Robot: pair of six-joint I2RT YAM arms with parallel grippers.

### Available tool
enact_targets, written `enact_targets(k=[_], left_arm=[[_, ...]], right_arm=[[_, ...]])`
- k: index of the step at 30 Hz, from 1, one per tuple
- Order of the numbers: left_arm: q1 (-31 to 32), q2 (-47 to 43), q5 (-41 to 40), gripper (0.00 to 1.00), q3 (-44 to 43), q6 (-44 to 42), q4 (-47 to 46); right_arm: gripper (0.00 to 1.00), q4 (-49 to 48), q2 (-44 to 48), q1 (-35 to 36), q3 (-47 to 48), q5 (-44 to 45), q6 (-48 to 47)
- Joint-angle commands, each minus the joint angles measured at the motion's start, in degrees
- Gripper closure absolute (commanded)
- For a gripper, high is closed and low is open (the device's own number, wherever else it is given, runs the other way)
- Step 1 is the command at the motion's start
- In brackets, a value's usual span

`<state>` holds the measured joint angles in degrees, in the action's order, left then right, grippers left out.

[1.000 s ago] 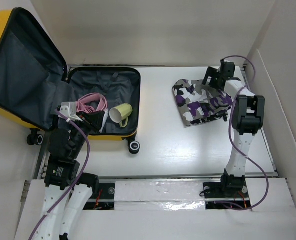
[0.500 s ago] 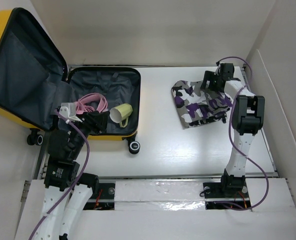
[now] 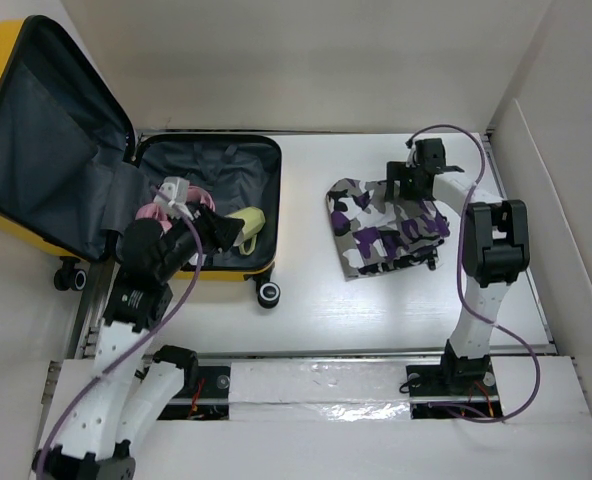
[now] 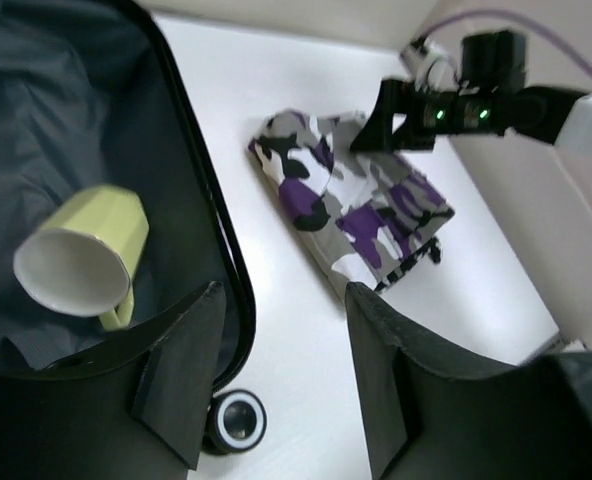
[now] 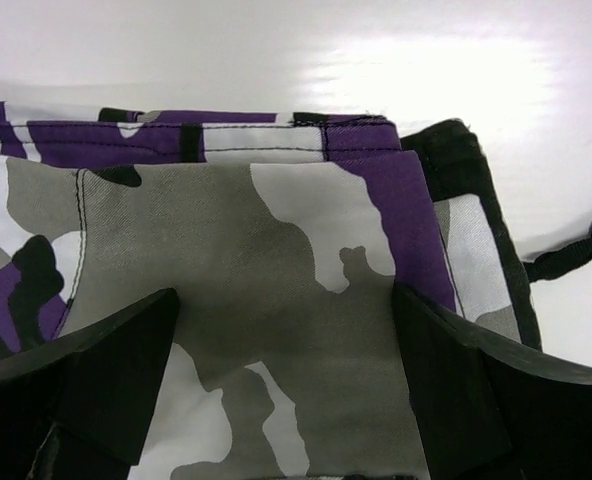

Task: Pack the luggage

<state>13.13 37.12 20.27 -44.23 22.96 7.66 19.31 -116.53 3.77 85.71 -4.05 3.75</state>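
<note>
Suitcase [image 3: 231,172]: lay open at far-left corner of surface [image 3: 306,295], green mug [image 4: 81,255] inside. Camouflage cloth [image 3: 381,225]: lay right of centre. Left jaws: stood partly open, empty, above suitcase. Right jaws: stood wide open, astride cloth.

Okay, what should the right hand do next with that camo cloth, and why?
Probably lower and close the right hand on the far edge of the camouflage cloth. The hand is open right over the folded cloth, which lies on the table outside the open suitcase, where a green mug already sits.
</note>
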Motion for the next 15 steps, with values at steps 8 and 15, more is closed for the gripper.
enact_targets(k=[8,15], left_arm=[[15.34,21.04,-8.4,0.54,-19.48,0.06,4.2],[26.06,40.1,-24.63,0.57,-26.51,0.24,7.44]], right_arm=[[0.15,-11.99,27.03,3.61,-15.09,1.86,7.58],[1.0,-27.29,54.63,5.55,-36.36,2.38,12.42]])
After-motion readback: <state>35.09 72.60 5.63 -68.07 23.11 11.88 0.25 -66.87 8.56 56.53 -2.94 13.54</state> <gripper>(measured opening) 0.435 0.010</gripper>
